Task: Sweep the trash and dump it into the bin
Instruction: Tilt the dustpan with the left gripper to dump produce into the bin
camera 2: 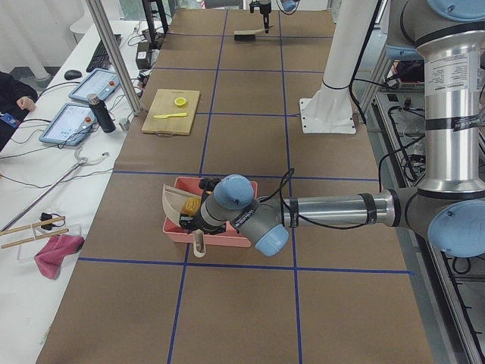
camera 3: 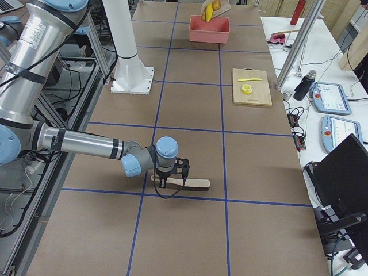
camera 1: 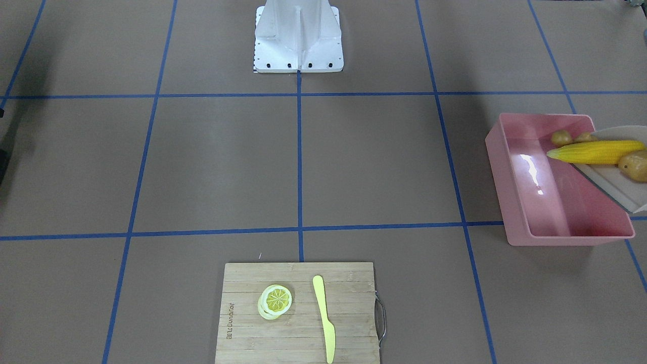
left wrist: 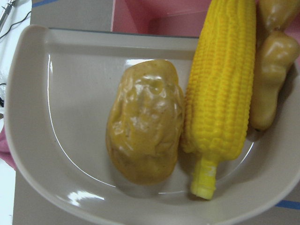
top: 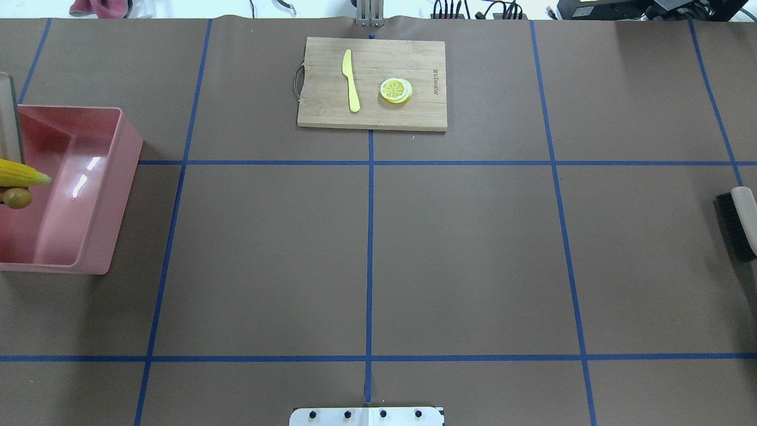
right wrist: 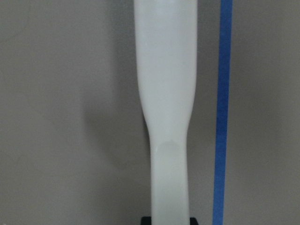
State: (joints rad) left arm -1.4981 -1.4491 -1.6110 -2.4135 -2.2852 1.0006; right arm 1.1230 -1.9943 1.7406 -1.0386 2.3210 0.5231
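Note:
The beige dustpan [left wrist: 47, 117] is held tilted over the pink bin [camera 1: 510, 202] at the robot's left end of the table. It carries the yellow corn cob [camera 1: 596, 151], the brown potato [camera 1: 634, 167] and the tan ginger root [camera 1: 571, 137]. The corn tip pokes out over the bin. My left gripper [camera 2: 198, 220] is shut on the dustpan's handle. My right gripper [camera 3: 167, 179] is shut on the handle of the brush [top: 739, 222], low over the table at the far right.
A wooden cutting board [camera 1: 242, 313] with a lemon slice [camera 1: 276, 299] and a pale yellow knife [camera 1: 323, 318] lies at the table's far edge, opposite the robot's white base [camera 1: 298, 40]. Blue tape lines cross the brown table.

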